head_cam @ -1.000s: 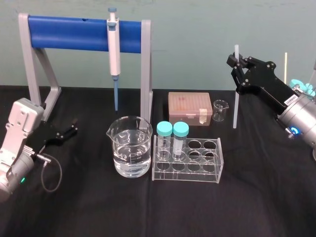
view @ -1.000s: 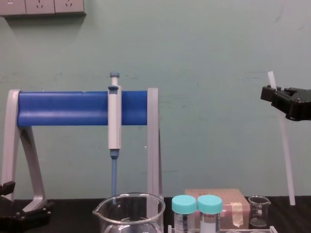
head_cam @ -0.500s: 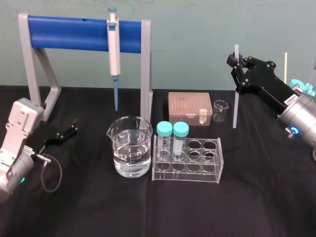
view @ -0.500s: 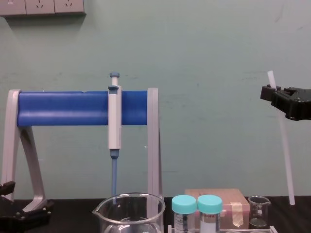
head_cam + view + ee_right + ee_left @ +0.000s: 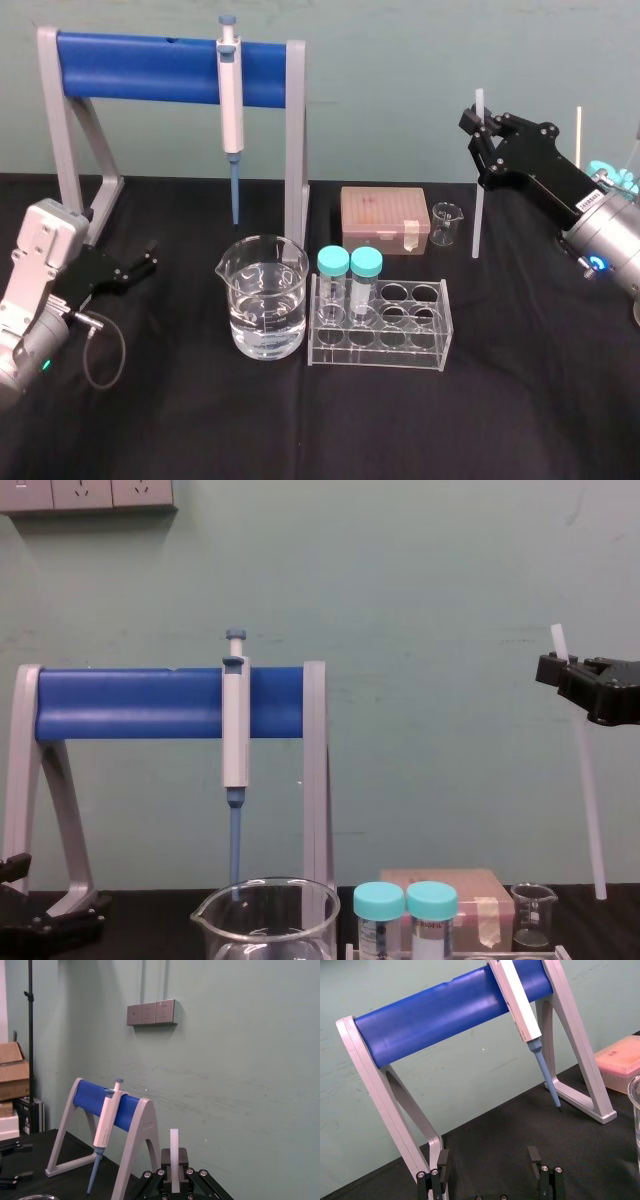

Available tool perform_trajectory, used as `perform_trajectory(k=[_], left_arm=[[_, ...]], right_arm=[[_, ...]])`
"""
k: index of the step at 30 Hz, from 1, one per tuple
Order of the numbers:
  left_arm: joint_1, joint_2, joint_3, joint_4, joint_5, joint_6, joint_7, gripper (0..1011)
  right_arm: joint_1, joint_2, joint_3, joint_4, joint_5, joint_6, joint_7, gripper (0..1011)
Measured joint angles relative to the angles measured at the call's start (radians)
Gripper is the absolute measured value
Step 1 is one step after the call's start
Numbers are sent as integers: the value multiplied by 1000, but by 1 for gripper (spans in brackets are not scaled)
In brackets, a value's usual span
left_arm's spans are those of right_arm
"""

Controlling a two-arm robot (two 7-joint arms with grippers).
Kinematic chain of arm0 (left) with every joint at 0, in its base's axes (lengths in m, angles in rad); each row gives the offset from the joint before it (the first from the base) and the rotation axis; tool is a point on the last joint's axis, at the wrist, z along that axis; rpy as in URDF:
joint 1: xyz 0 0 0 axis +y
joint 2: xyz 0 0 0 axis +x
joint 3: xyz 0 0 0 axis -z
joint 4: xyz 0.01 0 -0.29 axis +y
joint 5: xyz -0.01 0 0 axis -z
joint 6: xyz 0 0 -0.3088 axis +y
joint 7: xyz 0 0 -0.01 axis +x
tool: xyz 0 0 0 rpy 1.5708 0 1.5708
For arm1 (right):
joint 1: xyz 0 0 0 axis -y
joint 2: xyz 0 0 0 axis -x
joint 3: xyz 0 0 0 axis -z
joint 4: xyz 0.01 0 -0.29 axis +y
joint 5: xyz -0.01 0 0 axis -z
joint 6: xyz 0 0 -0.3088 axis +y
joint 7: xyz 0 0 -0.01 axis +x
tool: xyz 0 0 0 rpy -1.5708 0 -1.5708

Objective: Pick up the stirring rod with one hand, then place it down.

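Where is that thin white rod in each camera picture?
Head view: stirring rod upright at far right, pinched near its top by the right gripper.
Chest view: stirring rod near the right edge, slightly tilted.
Right wrist view: stirring rod's top end sticks up from the gripper.
Left wrist view: idle left gripper faces the blue stand bar, which all four views share.

Pipette (image 5: pixel 231 95) on blue stand (image 5: pixel 140 67), water beaker (image 5: pixel 263 310), capped tubes (image 5: pixel 350 268) in rack (image 5: pixel 400 342), pink box (image 5: pixel 380 215)
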Motion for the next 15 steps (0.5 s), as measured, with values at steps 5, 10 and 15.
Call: perform_trajectory(k=[5,10,15], left_arm=[[0,0,0,0,0,0,0,1001],[0,0,0,0,0,0,0,1000],[0,0,0,0,0,0,0,1000]], right_arm=[[0,0,0,0,0,0,0,79],[-1,0,-1,-2,-1,0,-1,79],[-3,0,-2,-6,-1,1,-1,79]])
